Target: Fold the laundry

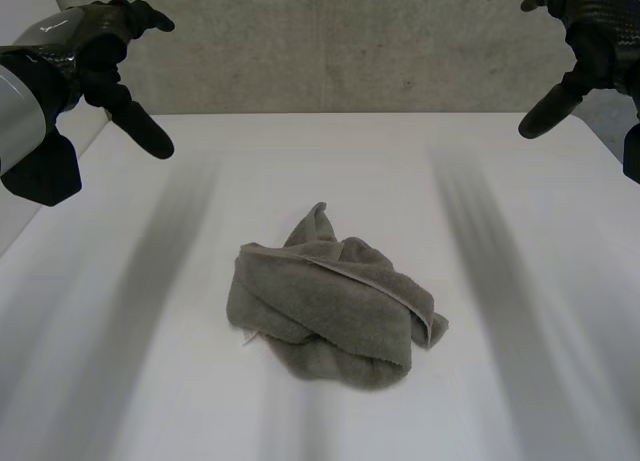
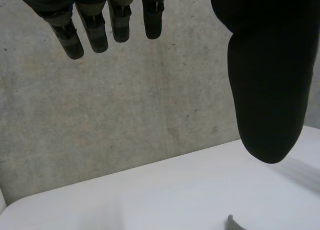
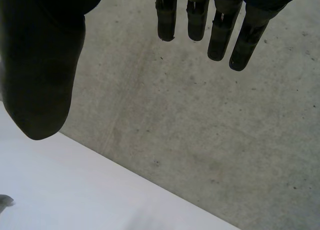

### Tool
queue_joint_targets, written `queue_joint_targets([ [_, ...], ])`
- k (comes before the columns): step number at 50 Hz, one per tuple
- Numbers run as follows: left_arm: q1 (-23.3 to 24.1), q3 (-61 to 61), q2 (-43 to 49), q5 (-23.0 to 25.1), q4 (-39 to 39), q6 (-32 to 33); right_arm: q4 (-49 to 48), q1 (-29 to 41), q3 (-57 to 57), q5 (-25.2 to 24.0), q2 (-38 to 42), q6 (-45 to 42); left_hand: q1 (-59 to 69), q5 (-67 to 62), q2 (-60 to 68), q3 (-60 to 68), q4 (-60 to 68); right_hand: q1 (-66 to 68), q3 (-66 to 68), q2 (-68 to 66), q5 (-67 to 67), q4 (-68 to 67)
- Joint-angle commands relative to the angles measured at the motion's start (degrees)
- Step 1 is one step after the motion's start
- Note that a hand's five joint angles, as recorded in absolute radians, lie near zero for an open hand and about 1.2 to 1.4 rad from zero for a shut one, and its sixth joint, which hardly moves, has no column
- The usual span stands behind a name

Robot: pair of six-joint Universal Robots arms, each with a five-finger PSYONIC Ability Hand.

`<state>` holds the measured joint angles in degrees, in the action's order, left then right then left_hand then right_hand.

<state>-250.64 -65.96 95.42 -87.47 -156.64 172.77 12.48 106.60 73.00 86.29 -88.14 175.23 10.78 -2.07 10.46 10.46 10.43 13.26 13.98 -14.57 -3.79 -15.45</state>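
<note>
A crumpled grey-green towel (image 1: 330, 301) lies in a heap on the white table (image 1: 150, 311), a little in front of its middle. My left hand (image 1: 105, 56) hangs high over the table's far left corner, fingers straight and thumb spread, holding nothing. My right hand (image 1: 580, 41) is raised the same way over the far right corner, open and empty. In the left wrist view my straight fingers (image 2: 95, 25) point at the concrete wall, and a tip of the towel (image 2: 231, 222) peeks in beyond the thumb. In the right wrist view the fingers (image 3: 220, 30) are straight too.
A grey concrete wall (image 1: 330, 41) stands right behind the table's far edge. Bare tabletop surrounds the towel on all sides. The table's left edge (image 1: 40, 231) runs diagonally under my left arm.
</note>
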Motion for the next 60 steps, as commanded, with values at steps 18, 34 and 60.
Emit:
queue_joint_targets([
  [18,0.2,-2.7,5.6,0.5,-4.0,3.5,8.2,0.6,1.1,-0.7,4.6,-13.7,3.1,-1.8,3.5,3.5,3.5,-3.3,-4.0,4.6,3.8,5.4],
  [34,-1.0,-3.7,22.3,10.7,-8.1,23.6,2.9,5.4,13.9,-2.6,8.9,-4.7,3.1,-1.8,3.5,3.5,3.5,-3.3,-4.0,4.6,3.8,5.4],
  [60,-0.1,-12.1,27.5,18.4,-20.5,25.1,-20.1,6.9,22.2,-6.0,24.2,11.4,62.0,-60.7,62.3,62.3,62.3,60.1,59.3,-58.8,-59.5,-57.9],
])
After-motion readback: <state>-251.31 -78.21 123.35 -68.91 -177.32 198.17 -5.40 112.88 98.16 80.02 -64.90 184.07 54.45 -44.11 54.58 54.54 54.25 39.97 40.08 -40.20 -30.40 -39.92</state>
